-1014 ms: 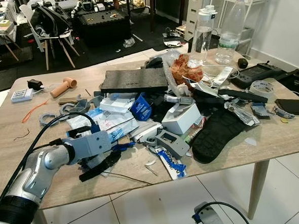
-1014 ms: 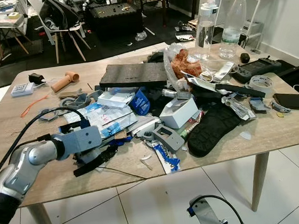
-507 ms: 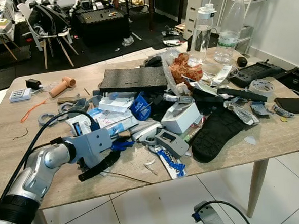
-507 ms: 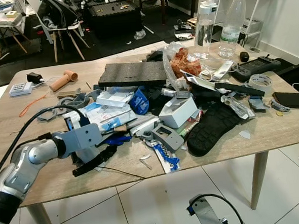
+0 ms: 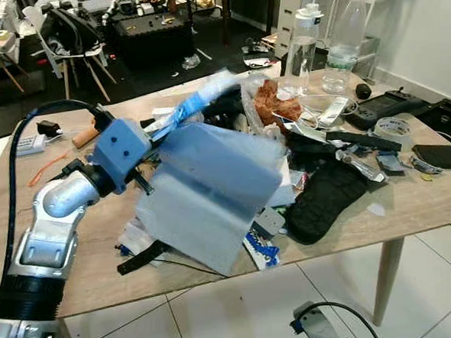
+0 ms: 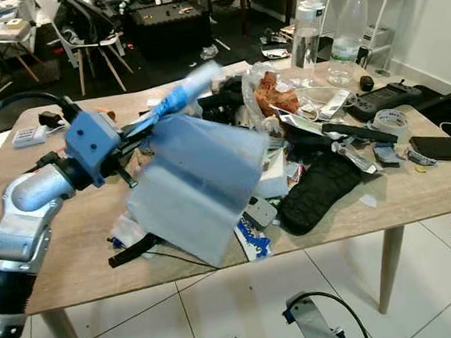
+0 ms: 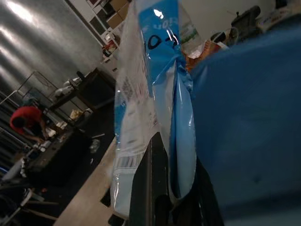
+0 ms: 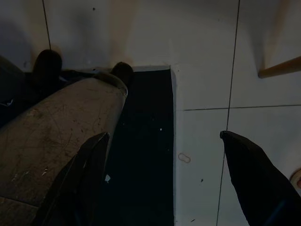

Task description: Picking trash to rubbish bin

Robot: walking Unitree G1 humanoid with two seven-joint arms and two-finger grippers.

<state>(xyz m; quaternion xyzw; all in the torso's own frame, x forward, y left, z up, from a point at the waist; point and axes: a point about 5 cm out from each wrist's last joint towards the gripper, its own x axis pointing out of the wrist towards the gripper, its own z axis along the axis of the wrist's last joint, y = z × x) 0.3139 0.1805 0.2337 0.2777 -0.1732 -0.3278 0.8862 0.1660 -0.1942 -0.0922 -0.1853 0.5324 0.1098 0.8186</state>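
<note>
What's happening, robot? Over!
Left gripper shut on blue plastic bag, raised above cluttered table. Right gripper open, idle near floor.

Probably workshop: cluttered table point(image 5: 412, 211), equipment.

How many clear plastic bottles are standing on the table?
2. The bottle with the white cap and the taller bottle with the green cap stand side by side at the table's far right. The lifted blue plastic bag may hide others.

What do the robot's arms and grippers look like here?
The left arm is silver metal with a black cuff low down, a blue block at its wrist and a thick black cable looping over it. The right gripper has two long black fingers.
</note>
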